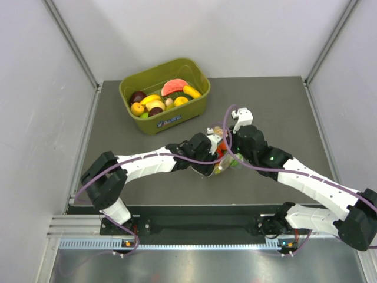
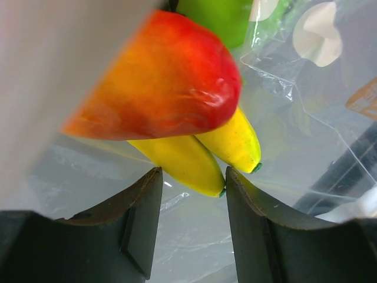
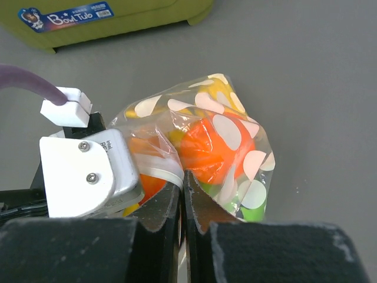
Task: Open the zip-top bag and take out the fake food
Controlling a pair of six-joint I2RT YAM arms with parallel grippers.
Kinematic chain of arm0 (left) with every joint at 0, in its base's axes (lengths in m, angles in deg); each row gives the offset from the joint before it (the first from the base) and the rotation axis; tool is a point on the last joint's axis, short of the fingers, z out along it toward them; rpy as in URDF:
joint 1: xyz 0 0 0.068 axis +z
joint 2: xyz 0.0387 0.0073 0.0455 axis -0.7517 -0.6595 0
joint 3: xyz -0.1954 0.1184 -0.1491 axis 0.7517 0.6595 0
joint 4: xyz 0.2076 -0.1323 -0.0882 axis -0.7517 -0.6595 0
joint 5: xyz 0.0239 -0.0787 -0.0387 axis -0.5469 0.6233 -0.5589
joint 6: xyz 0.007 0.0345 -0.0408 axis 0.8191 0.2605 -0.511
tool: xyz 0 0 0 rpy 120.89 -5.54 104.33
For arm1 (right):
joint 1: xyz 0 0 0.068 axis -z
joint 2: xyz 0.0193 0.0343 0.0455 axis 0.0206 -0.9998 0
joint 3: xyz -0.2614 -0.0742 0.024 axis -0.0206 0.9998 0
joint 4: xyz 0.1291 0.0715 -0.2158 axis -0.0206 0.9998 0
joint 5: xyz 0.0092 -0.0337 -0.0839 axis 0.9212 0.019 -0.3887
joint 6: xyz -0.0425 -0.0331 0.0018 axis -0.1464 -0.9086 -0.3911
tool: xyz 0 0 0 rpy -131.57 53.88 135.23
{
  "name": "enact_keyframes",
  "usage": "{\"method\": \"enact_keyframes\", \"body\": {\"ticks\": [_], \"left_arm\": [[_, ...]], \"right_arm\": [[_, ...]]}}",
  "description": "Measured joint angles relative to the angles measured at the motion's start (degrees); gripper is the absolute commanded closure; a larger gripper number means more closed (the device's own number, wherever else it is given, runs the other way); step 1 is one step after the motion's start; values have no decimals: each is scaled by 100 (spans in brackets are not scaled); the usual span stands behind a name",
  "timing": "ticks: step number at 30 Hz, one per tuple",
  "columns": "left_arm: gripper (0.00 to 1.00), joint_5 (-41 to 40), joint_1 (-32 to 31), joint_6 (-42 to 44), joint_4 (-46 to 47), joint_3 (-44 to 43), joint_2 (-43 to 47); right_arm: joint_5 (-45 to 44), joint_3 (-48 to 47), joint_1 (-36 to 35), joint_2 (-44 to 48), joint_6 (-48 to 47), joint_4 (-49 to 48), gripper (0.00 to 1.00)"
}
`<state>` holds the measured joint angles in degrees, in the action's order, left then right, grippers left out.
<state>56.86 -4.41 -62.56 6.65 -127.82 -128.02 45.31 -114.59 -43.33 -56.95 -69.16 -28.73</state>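
Observation:
The clear zip-top bag with white oval dots hangs between both grippers at the table's middle. My right gripper is shut on the bag's white zip strip. Inside the bag show an orange piece and a round green piece. My left gripper is open inside the bag's mouth, jaws on either side of the tip of the yellow banana bunch. A red piece lies just above the bananas, with a green piece behind it.
An olive-green tub stands at the back left of the grey table, holding a pink watermelon slice, a dark purple fruit and several other toy fruits. Its labelled wall shows in the right wrist view.

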Motion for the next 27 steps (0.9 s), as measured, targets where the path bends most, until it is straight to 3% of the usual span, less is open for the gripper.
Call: {"method": "enact_keyframes", "body": {"ticks": [2,5,6,8,18,19,20,23,27], "left_arm": [[50,-52,-17,-24,48,37,-15],[76,-109,-26,-107,203,168,-13],[91,-131,-26,-120,212,210,-13],[99,-129,-26,-127,221,232,-13],[100,-494,-2,-125,-39,114,166],[96,-557,4,-122,-103,68,216],[82,-614,11,-118,-160,24,273],[55,-748,17,-96,-229,-50,476],[41,-892,44,-103,-201,-61,824]], "right_arm": [[11,2,0,0,0,24,97],[15,37,0,0,0,33,97],[17,44,0,0,0,44,97],[15,48,0,0,0,48,97],[-46,72,0,33,-2,-7,97],[-57,72,0,39,-2,-7,97],[-72,72,0,48,-2,-7,97],[-103,72,0,68,-2,-24,96],[-116,74,0,68,-4,-63,96]]}}
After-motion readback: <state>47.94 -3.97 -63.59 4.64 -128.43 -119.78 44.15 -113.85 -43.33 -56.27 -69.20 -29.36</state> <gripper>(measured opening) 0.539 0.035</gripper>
